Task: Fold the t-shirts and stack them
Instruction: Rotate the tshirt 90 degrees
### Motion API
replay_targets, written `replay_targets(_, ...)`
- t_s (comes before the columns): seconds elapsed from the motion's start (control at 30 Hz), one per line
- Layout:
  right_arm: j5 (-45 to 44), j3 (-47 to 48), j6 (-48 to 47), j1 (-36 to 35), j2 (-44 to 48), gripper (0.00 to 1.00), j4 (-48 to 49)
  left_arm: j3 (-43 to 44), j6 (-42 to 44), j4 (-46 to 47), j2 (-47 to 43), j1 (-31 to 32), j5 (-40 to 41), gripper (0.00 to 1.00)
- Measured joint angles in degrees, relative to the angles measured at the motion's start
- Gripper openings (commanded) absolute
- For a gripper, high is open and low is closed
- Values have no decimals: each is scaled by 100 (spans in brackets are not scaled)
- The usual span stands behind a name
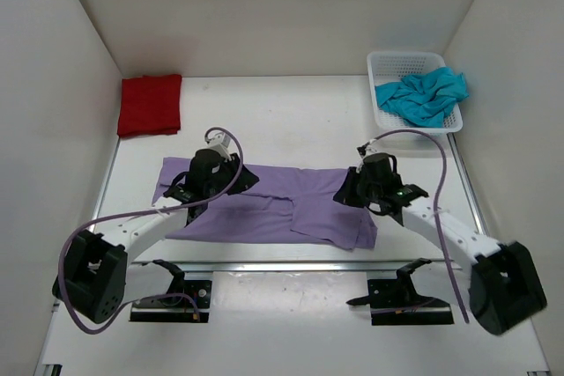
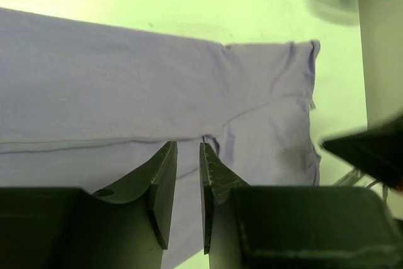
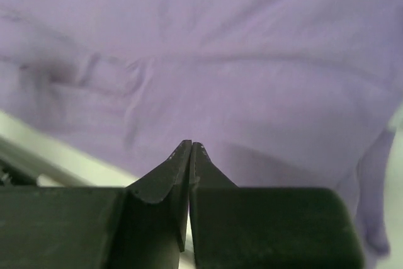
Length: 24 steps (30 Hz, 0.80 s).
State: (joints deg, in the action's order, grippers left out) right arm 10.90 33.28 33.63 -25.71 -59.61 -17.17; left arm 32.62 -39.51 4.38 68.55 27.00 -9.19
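Note:
The lavender t-shirt (image 1: 282,204) lies spread flat across the middle of the table, with a flap folded over near its right end. My left gripper (image 1: 249,180) hovers over its left part. In the left wrist view this gripper (image 2: 189,146) stands narrowly open, with only the shirt (image 2: 126,80) showing below the gap. My right gripper (image 1: 342,193) is over the shirt's right end. It is shut (image 3: 191,145) with no cloth between its fingers, just above the purple cloth (image 3: 220,61). The red t-shirt (image 1: 150,105) lies folded at the far left. The teal t-shirt (image 1: 423,97) is crumpled in the basket.
A white mesh basket (image 1: 392,63) stands at the far right corner. White walls close in the table on the left, back and right. A metal rail (image 1: 291,266) runs along the near edge by the arm bases.

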Motion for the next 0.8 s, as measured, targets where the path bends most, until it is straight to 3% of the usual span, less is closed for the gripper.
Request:
replay_targets(0.23,-9,111,-83,339,-2245,0,1187,-81,372,-415,46,302,-125,32)
replay_targets(0.4,118,1519,-120,551,-3757,0,1412,-214,481,-608,-181,170,-227,34)
replay_targets(0.5,339,3086,-201,636,-5036,0,1276,-179,581,-787,-282,33,-310,34)
replay_targets(0.63,581,5995,-310,708,-6983,0,772,11,717,-1176,-291,-63,-380,34)
replay_targets(0.8,809,10826,-472,732,-9694,0,-662,92,785,-1416,-341,-57,-625,31)
